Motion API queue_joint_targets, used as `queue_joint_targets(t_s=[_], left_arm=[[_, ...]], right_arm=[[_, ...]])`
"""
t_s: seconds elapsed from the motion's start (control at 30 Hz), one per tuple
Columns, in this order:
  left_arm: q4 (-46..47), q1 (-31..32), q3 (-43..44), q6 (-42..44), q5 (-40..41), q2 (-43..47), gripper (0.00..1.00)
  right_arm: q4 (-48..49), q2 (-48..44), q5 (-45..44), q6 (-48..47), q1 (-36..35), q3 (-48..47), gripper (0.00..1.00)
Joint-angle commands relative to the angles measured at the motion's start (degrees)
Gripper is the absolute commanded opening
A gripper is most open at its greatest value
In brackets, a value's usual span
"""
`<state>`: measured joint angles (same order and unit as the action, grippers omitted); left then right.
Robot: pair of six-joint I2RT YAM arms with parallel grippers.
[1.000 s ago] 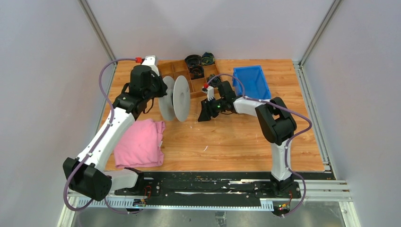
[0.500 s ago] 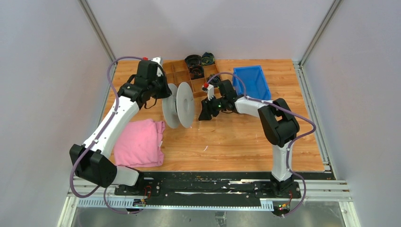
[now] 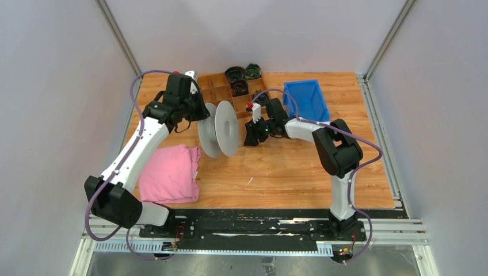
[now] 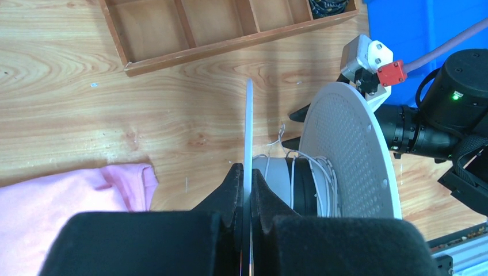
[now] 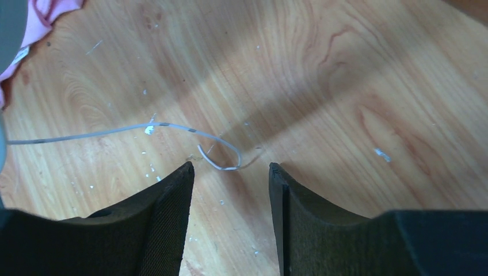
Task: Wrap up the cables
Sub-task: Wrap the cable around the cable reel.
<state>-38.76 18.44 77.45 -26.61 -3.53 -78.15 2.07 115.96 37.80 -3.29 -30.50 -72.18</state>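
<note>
A white spool [image 3: 218, 129] is held in the air above the wooden table between the two arms. My left gripper [image 3: 197, 112] is shut on the rim of the spool's thin left flange [image 4: 248, 144], its fingertips [image 4: 235, 179] pressing on both sides. Thin white-grey cable [image 4: 296, 172] lies in a few turns on the hub, beside the perforated right flange [image 4: 351, 155]. My right gripper [image 5: 230, 167] is open just above the table, right of the spool. The cable's loose end [image 5: 221, 154] curls into a small hook on the wood just ahead of its fingertips, touching neither.
A wooden compartment tray [image 3: 214, 86] at the back holds dark coiled bundles [image 3: 237, 73]. A blue bin [image 3: 307, 99] stands to its right. A folded pink cloth [image 3: 170, 173] lies near the front left, close to the spool.
My left arm has turned its wrist a little and carried the spool slightly down and toward the front. The right gripper has edged slightly back and stays open.
</note>
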Motion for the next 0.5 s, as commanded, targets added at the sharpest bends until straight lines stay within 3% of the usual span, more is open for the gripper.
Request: queue_joint_targets(t_s=[0.0, 0.47], left_arm=[[2.9, -0.5, -0.1, -1.3, -2.1, 2.4, 0.0], [3.7, -1.1, -0.8, -2.5, -3.1, 3.0, 0.0]], right_arm=[[-0.2, 1.2, -3.5, -2.5, -0.7, -2.3, 0.5], [0.7, 4.2, -0.4, -2.0, -0.8, -4.4, 0.38]])
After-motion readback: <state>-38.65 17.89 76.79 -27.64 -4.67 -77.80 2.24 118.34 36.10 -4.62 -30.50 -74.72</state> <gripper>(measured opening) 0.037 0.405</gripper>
